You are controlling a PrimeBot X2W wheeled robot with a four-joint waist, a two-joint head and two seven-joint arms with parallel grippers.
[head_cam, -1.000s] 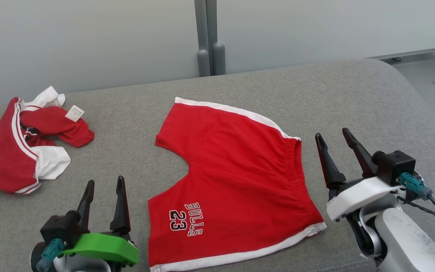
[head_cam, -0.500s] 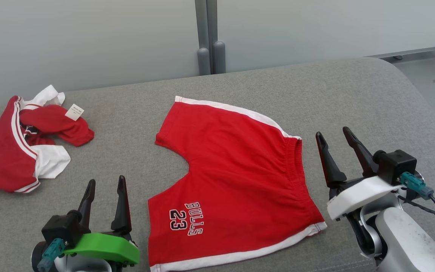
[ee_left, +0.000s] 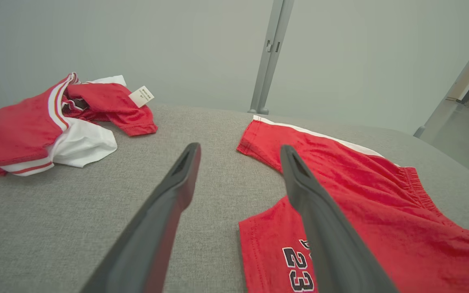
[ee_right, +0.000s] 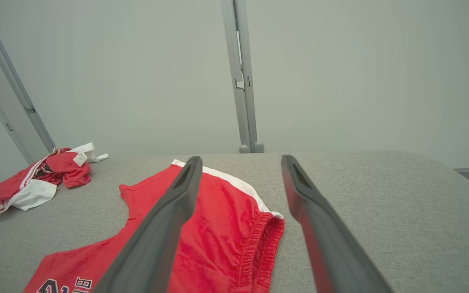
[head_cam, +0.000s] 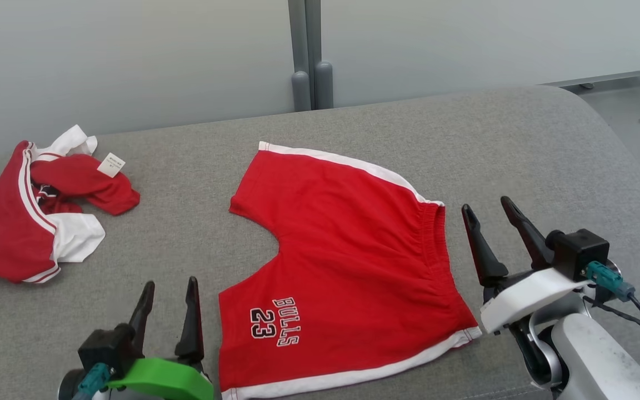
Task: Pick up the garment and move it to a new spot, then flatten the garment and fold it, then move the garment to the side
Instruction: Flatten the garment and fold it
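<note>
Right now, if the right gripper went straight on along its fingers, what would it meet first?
Nothing close: the open right gripper points over bare cushion, just past the shorts, toward the grey post. Height is unclear, so it might graze the cushion first.

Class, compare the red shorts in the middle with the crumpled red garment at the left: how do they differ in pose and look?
The shorts lie spread flat; the crumpled garment is bunched in a heap. The shorts show the print BULLS 23; the crumpled garment shows a white label. The shorts have plain white edging; the crumpled garment has striped edging. Both are red and white.
</note>
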